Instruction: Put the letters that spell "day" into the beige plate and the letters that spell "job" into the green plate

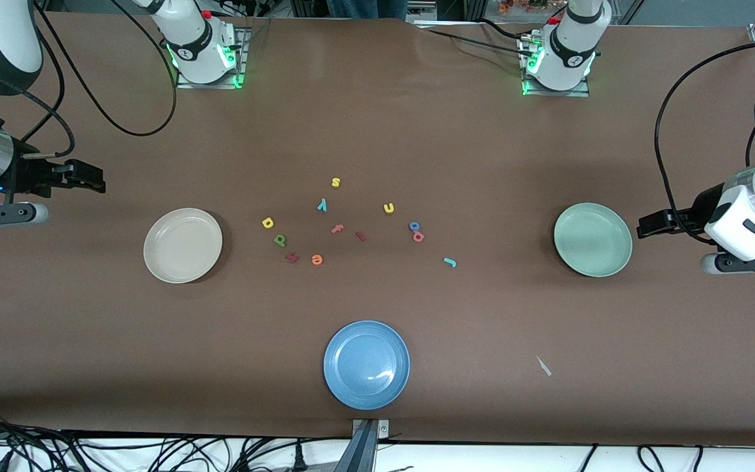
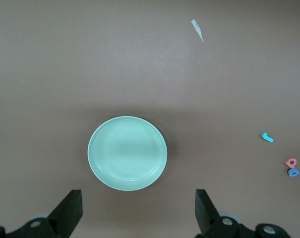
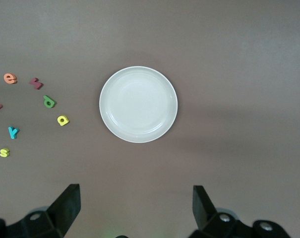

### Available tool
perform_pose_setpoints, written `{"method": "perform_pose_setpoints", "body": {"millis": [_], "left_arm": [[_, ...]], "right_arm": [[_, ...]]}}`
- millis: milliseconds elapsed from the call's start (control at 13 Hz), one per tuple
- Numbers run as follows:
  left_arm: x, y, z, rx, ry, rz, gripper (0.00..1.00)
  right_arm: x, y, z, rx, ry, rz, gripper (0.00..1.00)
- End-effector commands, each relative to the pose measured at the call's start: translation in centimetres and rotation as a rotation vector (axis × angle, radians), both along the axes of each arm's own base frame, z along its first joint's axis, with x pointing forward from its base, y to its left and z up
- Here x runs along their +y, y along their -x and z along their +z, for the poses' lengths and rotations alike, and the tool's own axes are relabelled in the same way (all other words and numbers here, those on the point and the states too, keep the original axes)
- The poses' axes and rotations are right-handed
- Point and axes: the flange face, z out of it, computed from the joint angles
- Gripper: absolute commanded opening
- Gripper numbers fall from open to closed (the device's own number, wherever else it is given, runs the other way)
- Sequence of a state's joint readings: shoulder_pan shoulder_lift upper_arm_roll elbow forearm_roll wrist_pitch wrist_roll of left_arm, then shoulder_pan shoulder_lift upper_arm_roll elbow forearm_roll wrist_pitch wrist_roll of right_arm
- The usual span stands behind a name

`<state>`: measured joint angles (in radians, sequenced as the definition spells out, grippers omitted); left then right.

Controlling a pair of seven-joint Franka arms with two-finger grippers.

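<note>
The beige plate [image 1: 183,245] [image 3: 138,104] lies toward the right arm's end of the table, the green plate [image 1: 592,238] [image 2: 127,152] toward the left arm's end. Between them lie a yellow round-bowled letter [image 1: 268,223], a green one [image 1: 280,240], a teal "y" [image 1: 322,205], a teal "j" [image 1: 450,262], a coral-red round letter [image 1: 418,236] and a blue one [image 1: 414,227] touching it. My right gripper [image 1: 94,179] [image 3: 135,206] hangs open and empty over bare table beside the beige plate. My left gripper [image 1: 645,226] [image 2: 139,210] hangs open and empty beside the green plate.
A blue plate [image 1: 366,364] sits near the front camera's edge. Among the letters also lie a yellow "s" [image 1: 335,182], a yellow "u" [image 1: 388,208], a pink "f" [image 1: 337,229], an orange "e" [image 1: 316,259] and two dark red letters [image 1: 291,257]. A paper scrap [image 1: 543,365] lies on the table.
</note>
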<state>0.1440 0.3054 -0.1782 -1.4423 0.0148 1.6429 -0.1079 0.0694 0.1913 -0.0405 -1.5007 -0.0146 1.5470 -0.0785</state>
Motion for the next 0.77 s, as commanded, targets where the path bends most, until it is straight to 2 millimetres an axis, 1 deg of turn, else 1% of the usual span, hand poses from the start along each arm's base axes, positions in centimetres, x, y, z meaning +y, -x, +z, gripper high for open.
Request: {"method": "perform_pose_setpoints", "body": {"millis": [0,385,692], "left_arm": [[0.14,0.22,0.28,-0.005,-0.018,-0.009,1.0],[-0.17,0.18,0.19,-0.004,-0.016,-0.009,1.0],[-0.83,0.11,-0.09,0.0,-0.016,-0.014,1.0]], "right_arm": [[-0.11,0.16,0.6,-0.001,-0.006,-0.013,1.0],[-0.11,0.16,0.6,-0.001,-0.006,-0.013,1.0],[-0.09,0.16,0.6,-0.001,-0.007,-0.015,1.0]]}}
